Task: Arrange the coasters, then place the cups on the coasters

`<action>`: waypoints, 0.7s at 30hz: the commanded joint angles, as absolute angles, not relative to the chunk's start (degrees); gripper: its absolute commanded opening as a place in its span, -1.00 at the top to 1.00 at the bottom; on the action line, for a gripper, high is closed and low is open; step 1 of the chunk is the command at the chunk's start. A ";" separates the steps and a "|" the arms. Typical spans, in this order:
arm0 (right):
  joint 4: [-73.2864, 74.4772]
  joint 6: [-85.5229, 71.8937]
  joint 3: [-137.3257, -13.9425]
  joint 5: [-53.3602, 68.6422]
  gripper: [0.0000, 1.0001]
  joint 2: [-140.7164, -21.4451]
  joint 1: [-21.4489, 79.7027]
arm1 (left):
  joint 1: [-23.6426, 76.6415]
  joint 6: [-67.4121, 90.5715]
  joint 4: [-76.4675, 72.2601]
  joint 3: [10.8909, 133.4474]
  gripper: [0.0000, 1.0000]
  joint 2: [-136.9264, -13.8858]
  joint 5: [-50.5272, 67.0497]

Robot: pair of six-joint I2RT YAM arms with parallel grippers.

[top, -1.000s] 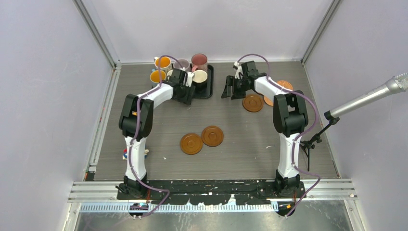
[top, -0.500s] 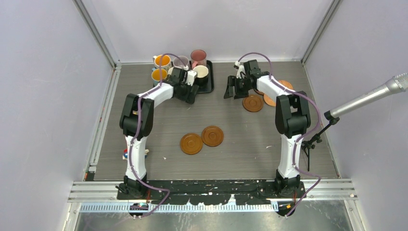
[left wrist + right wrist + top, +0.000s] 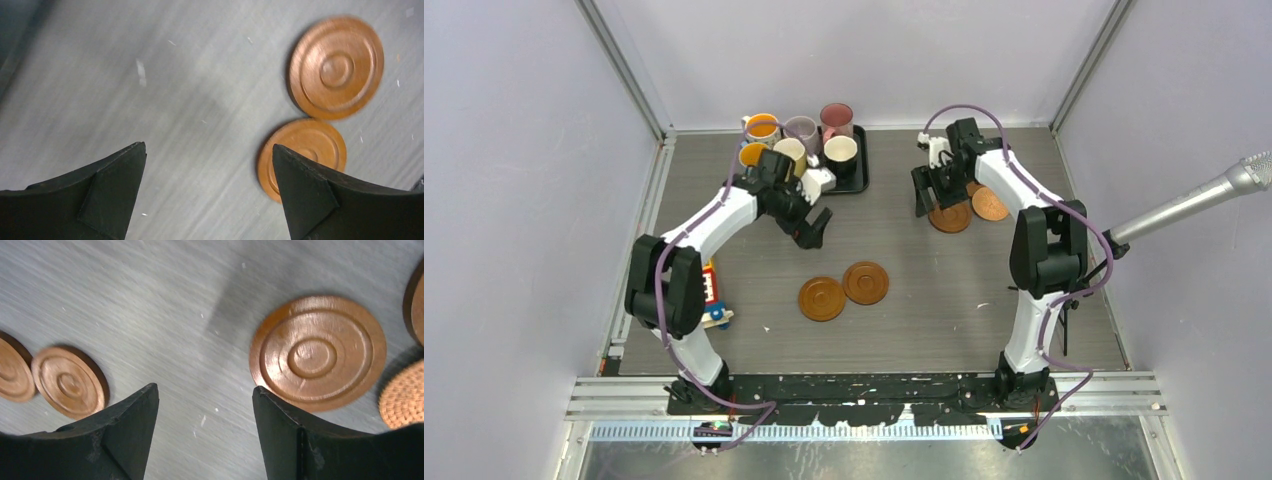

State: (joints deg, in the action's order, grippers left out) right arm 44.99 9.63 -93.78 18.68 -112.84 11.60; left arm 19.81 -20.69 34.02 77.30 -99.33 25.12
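Two brown coasters [image 3: 822, 298] [image 3: 865, 283] lie touching mid-table; in the left wrist view they are the far coaster [image 3: 336, 66] and the near coaster [image 3: 306, 142]. Two more coasters [image 3: 949, 216] [image 3: 989, 204] lie at the back right. My left gripper [image 3: 809, 225] [image 3: 208, 146] hangs open and empty over bare table, between the cups and the middle pair. My right gripper [image 3: 927, 198] [image 3: 205, 387] is open and empty, just left of a coaster [image 3: 318, 352]. Several cups stand at the back left: orange-inside [image 3: 762, 127], lilac [image 3: 801, 128], pink [image 3: 836, 116], black [image 3: 840, 152], cream [image 3: 788, 152].
A black tray [image 3: 856, 180] holds some of the cups. A woven round mat [image 3: 404, 395] lies beside the right-hand coasters. A small coloured object [image 3: 714, 295] sits by the left arm. A microphone stand [image 3: 1114, 245] reaches in from the right. Walls close in three sides.
My left gripper has drawn back from the cups toward the table's middle and opened wide. My right gripper has shifted right, closer to the back-right coasters, and opened a little more.
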 commanded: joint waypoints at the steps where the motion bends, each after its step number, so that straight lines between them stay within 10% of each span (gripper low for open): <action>1: 52.62 17.12 -94.25 17.55 -0.47 -109.56 10.97 | 22.61 -27.45 42.27 72.93 -0.99 -97.36 26.51; 21: 43.37 10.74 -78.82 22.55 -0.48 -100.69 12.01 | 36.18 -31.44 38.42 64.76 -0.77 -98.59 7.06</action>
